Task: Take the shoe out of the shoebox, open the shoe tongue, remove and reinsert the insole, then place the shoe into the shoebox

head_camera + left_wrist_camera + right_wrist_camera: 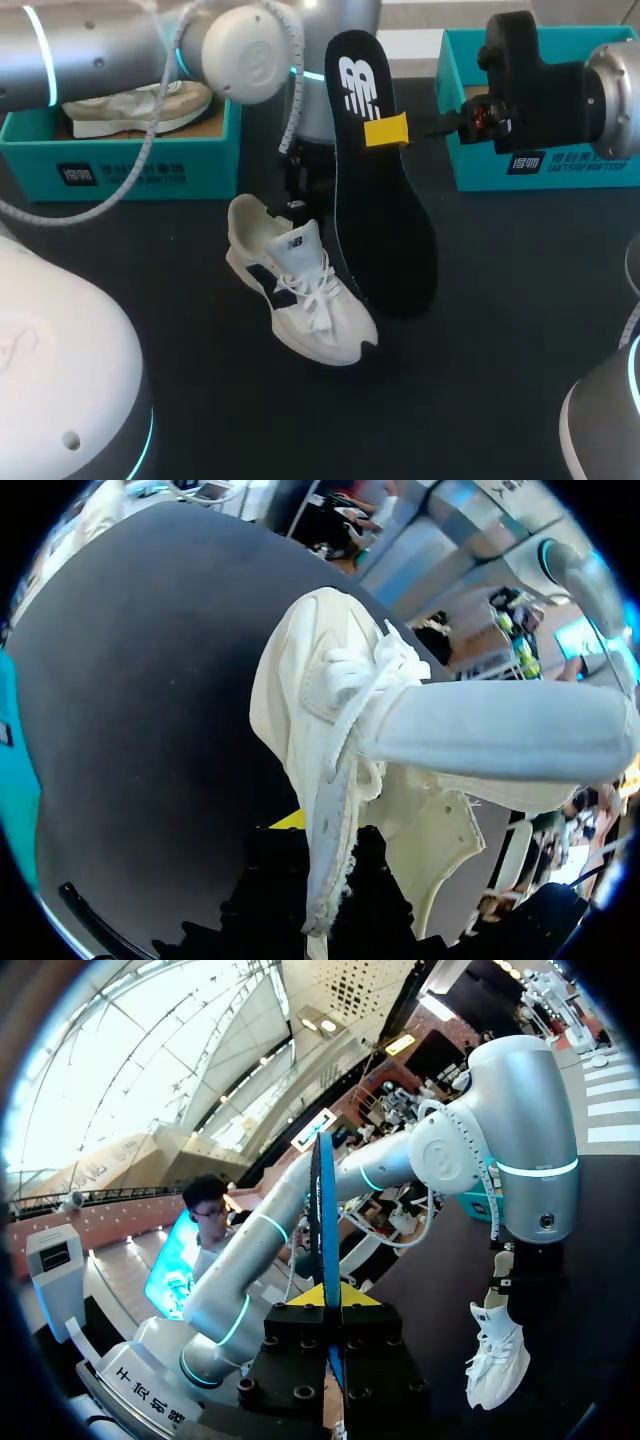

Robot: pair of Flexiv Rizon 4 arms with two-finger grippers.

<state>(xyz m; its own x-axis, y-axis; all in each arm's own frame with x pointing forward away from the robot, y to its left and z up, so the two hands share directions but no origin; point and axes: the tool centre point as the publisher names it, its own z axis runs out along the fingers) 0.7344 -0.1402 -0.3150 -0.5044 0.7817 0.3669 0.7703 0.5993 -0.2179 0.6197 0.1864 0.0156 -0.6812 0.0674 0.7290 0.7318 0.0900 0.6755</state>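
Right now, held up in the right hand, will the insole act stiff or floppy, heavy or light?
Fairly stiff, probably: the insole stands nearly straight though the right hand pinches only one edge. Likely light, since that pinch holds it up. Thin edge: a push may bend it.

Table [480, 330]: flat top with a matt black surface, seen from its near edge.

Items resting on it:
1. White sneaker [310, 300] with dark side panels and white laces, near the centre. It sits sole down, heel toward 11 o'clock and toe toward 5 o'clock.
2. First teal shoebox [140, 160], lid off, at 10 o'clock by the far edge.
3. Second teal shoebox [590, 172], lid off, at 2 o'clock by the far edge, well apart from the first.
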